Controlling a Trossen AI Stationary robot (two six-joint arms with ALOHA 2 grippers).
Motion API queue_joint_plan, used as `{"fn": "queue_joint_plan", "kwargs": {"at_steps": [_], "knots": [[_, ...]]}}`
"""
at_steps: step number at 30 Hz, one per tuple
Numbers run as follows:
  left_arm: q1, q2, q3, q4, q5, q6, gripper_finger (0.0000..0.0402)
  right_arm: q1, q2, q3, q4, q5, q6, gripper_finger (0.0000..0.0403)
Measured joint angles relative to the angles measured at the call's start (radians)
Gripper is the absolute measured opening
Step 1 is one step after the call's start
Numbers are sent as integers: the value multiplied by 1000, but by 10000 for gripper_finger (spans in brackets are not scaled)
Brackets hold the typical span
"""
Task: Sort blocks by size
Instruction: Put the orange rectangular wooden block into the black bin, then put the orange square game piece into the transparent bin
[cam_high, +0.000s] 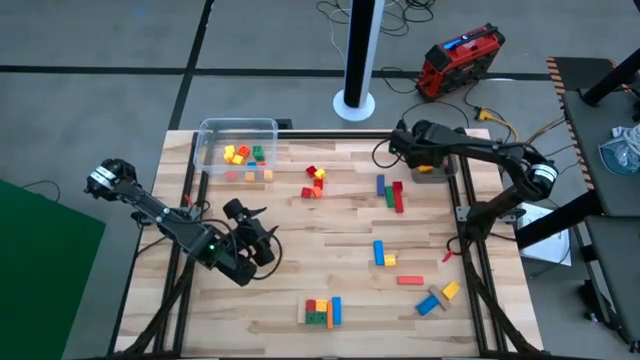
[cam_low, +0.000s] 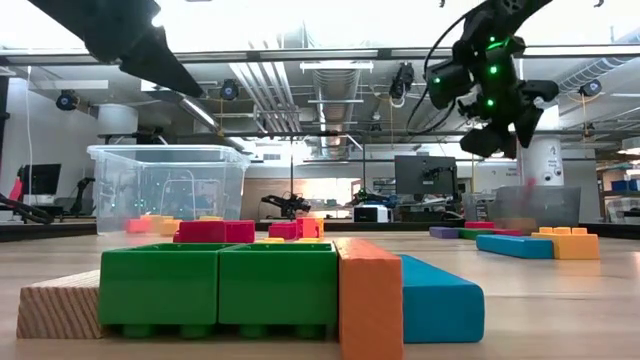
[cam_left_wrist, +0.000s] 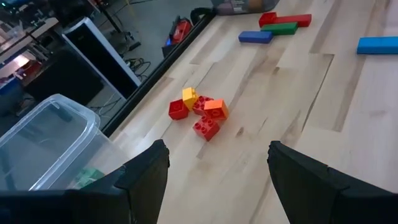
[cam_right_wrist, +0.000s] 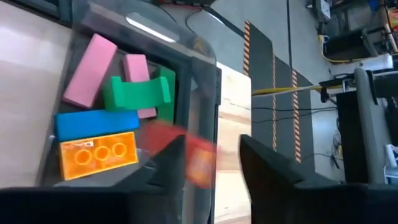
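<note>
Left gripper (cam_high: 262, 232) over left-centre table (cam_high: 330, 225), fingers (cam_left_wrist: 146, 171) spread wide, nothing held; small red/yellow/orange blocks (cam_left_wrist: 200, 113) clustered ahead of it, untouched; clear tub (cam_high: 237, 148) far left with small blocks inside; right gripper (cam_right_wrist: 211, 163) far right above second bin (cam_right_wrist: 186, 87) of long blocks, parted, blurred red block (cam_right_wrist: 186, 155) between fingertips.

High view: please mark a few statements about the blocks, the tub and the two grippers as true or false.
1. The clear tub is empty. False: it holds small blocks.
2. The left gripper has open fingers that hold nothing. True.
3. A cluster of red, yellow and orange blocks lies on the table, outside the tub. True.
4. The right gripper hovers over that cluster. False: it is farther right, near the table's far edge.
</note>
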Motion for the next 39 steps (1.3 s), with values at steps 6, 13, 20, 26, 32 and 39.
{"fn": "queue_joint_plan", "kwargs": {"at_steps": [6,13,20,26,32,39], "knots": [[0,1,0,13,15,-4,247,110,-22,3,101,-54,18,240],[1,1,0,77,16,0,247,460,-12,-110,678,-237,-178,260],[0,4,0,113,-4,20,247,669,89,-114,986,-250,-124,229],[7,3,0,117,-128,34,247,721,216,-9,986,-282,-122,181],[88,-14,-1,125,168,158,243,701,356,128,971,-362,-224,113],[150,-20,-27,179,243,234,222,606,462,340,797,-361,-299,37]]}}
